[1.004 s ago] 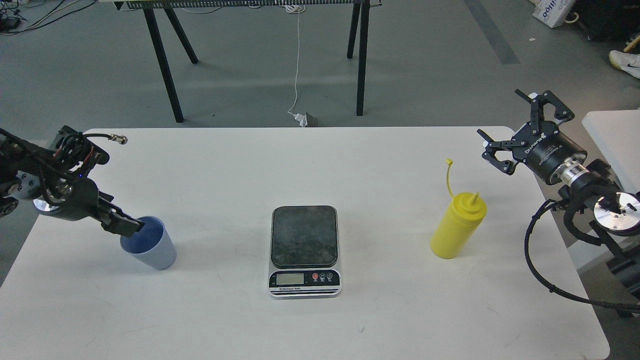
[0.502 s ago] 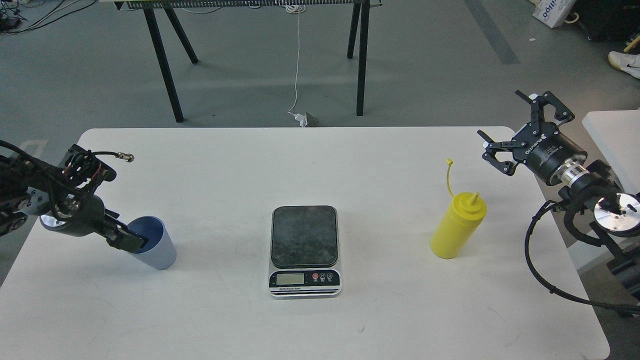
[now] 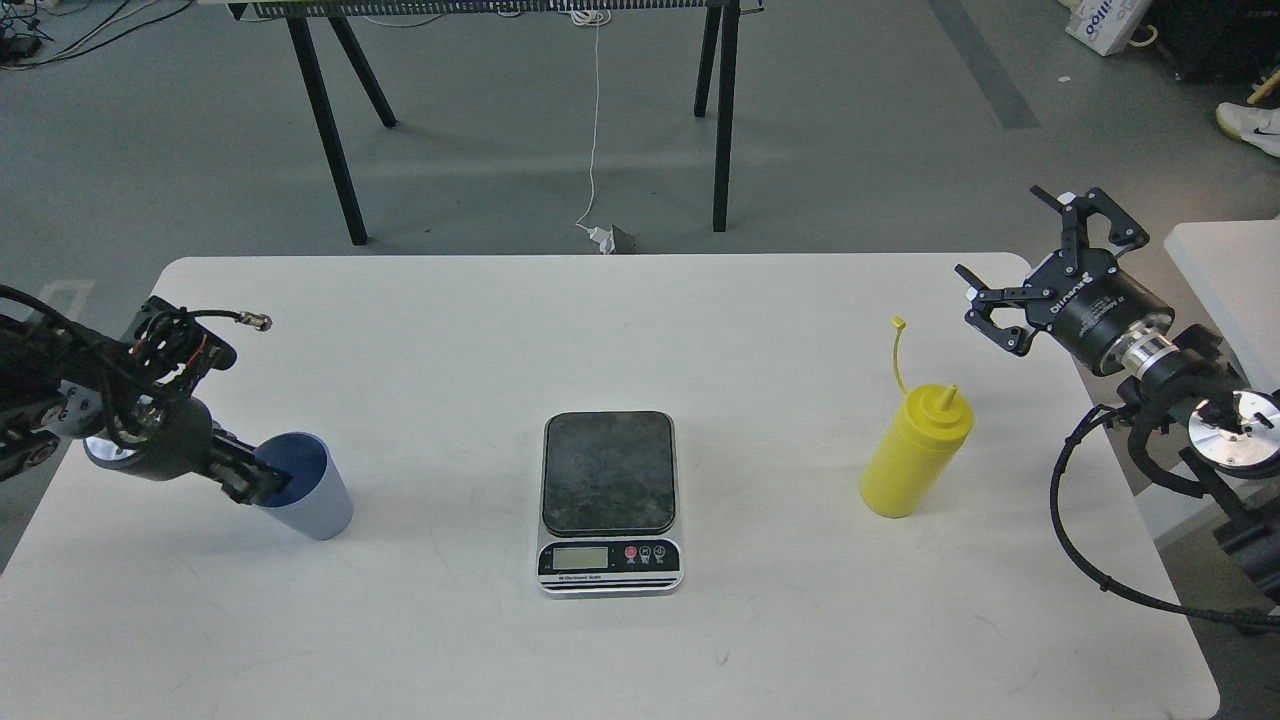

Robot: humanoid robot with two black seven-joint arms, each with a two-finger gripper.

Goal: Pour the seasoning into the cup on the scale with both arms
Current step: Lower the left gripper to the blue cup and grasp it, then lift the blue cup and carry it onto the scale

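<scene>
White table (image 3: 640,330) — bearing cup (image 3: 315,505), scale (image 3: 609,500), seasoning (image 3: 912,455).

A: What colours does the table (image 3: 640,330) carry?

B: It's plain off-white. The cup (image 3: 305,488) is light blue-grey outside, deeper blue inside. The seasoning bottle (image 3: 915,450) is solid yellow, nozzle and strap too.

A: And the scale (image 3: 610,500)?

B: A dark, mottled platform on a silver body, a pale grey screen, and one red button among pale grey ones.

A: The arms?

B: Black, with silver wrist rings.
</scene>
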